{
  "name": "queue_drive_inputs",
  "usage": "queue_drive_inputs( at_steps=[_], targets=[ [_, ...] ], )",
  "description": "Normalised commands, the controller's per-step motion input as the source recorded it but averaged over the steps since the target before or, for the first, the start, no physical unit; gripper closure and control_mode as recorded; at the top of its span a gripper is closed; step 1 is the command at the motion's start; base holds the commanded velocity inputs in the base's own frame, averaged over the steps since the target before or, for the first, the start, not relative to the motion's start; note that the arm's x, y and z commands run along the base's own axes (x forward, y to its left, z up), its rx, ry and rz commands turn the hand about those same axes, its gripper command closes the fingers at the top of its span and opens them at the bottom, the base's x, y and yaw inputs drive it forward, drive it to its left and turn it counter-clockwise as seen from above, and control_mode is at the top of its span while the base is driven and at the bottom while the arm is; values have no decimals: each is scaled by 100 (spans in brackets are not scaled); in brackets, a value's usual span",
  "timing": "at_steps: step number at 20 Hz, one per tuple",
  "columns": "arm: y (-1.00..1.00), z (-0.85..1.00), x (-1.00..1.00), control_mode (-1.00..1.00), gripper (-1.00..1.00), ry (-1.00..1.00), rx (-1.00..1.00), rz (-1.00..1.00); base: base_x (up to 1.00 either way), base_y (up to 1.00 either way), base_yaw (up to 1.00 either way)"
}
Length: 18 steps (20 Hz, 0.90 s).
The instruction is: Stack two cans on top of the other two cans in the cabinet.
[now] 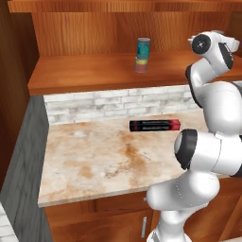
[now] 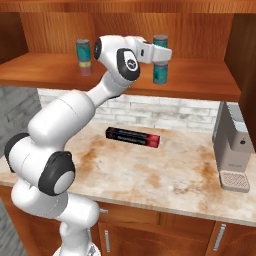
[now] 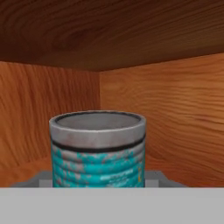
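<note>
I'm looking at two stacks on the wide plank shelf of the reddish-brown wooden cabinet [image 2: 200,82]. Left stack: a teal tin with silver rim [image 1: 143,47] sits on the small tin with yellow and red label [image 1: 141,64]; both upright, that pair looks done. Right stack, seen from the right base cam: an upper teal tin [image 2: 160,41] over a lower teal tin [image 2: 160,74], w/ the white arm's hand crossing in front where they meet, so I can't tell if the upper one is seated or just held above.

The tool [image 2: 161,55] is at that right stack. The hand cam has a teal tin w/ scuffed label and silver rim [image 3: 98,148] dead centre and very close, the cabinet's back corner behind it. Finger tips aren't visible to me, so I can't tell whether the tool is open, closed or gripping the tin.

Handling, my guess: stiff metal wall, won't crush, prob light to moderate weight. Smooth curved sides could slip or rotate in flat pads. Best hold is mid-height on opposite sides of the wall, below the rim, keeping the base free.

Orientation: long axis vertical on all tins, rims up, no tilt I can spot. The rim-on-rim seat is narrow, so axes need to line up before letting go.
</note>
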Motion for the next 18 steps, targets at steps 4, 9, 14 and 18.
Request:
queue_drive_inputs(
  at_steps=[4, 9, 14, 18],
  targets=[
    [0, 0, -2, -100, 100, -4, 0, 0, 0, 0, 0],
    [-4, 0, -4, -100, 100, -1, 0, 0, 0, 0, 0],
    [-4, 0, -8, -100, 100, 0, 0, -1, 0, 0, 0],
    [-2, 4, -6, -100, 100, 0, 0, -2, 0, 0, 0]
  ],
)
